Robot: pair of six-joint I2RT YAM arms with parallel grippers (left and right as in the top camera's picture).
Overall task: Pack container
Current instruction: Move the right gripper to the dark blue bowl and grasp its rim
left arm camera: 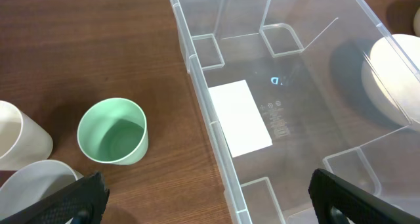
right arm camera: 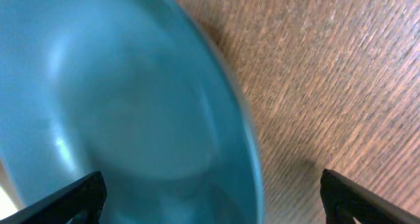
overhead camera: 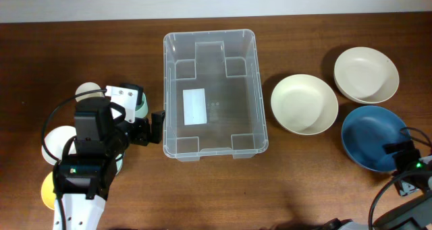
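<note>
Brown wood table [overhead camera: 304,189] from above: container [overhead camera: 233,112] sits mid-table, left gripper [overhead camera: 156,127] at its left wall, right gripper [overhead camera: 399,151] over a blue bowl [overhead camera: 368,132]. Left wrist: jaws wide, straddling that wall, green cup [left arm camera: 111,131] nearby. Right wrist: jaws wide across the bowl's rim.

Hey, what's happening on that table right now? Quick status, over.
Left tool open, empty, at the container edge. Right tool open, over the blue bowl rim. Container empty; nothing in the way.
</note>
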